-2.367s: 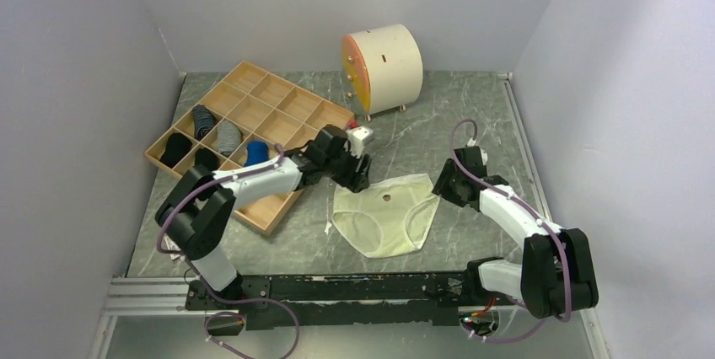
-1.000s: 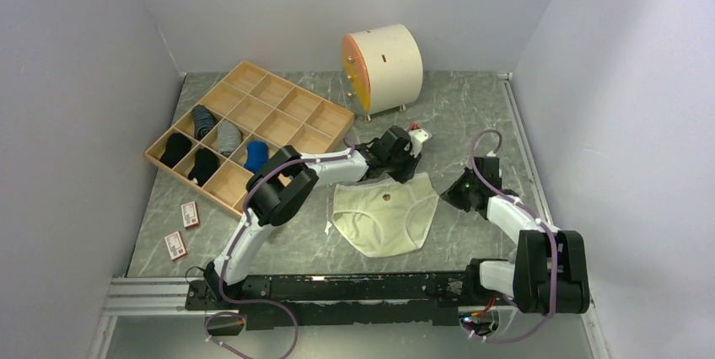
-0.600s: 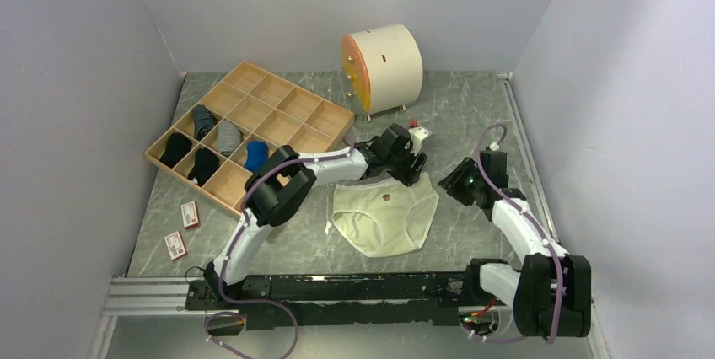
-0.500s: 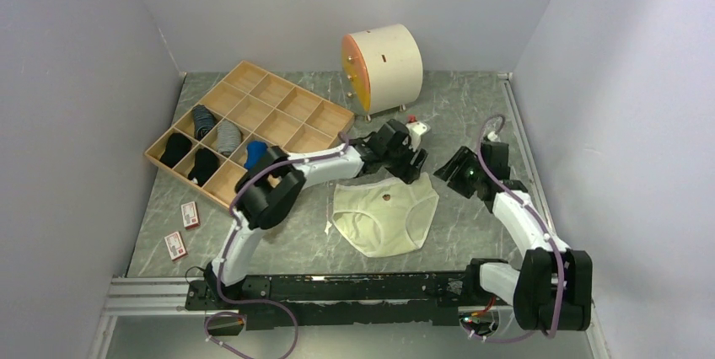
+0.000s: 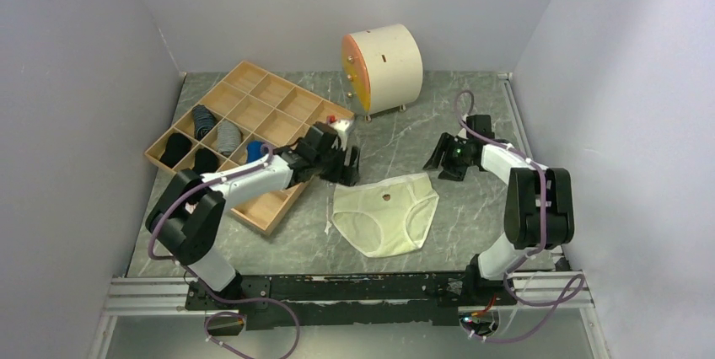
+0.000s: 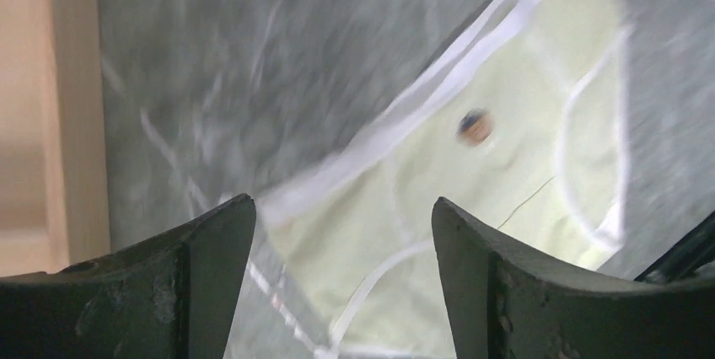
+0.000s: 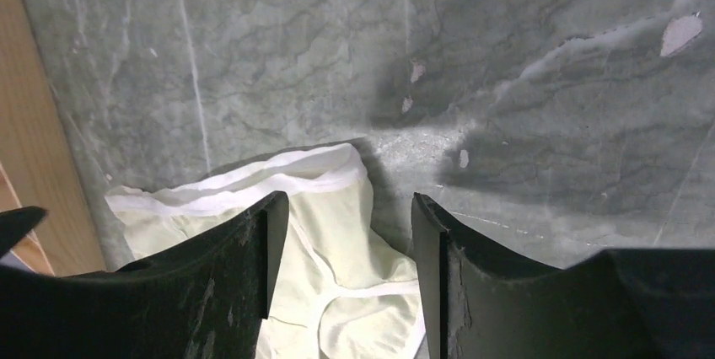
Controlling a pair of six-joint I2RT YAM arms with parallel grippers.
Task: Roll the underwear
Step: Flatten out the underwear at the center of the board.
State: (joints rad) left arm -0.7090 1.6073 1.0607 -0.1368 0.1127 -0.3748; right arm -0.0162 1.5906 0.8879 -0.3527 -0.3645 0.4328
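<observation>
just beside underwear corners: left tool, right tool

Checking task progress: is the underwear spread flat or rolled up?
Spread flat: the underwear lies open on the table, waistband and both leg openings showing, no fold or roll started.

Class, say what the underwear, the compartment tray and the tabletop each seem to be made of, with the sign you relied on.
Underwear: soft fabric, likely cotton knit, matte pale yellow with white bands; it lies limp and creased.
Tray: bare light wood, perhaps plywood; tan, thin straight dividers.
Tabletop: grey with pale veins like marble, possibly printed laminate; smooth.
</observation>
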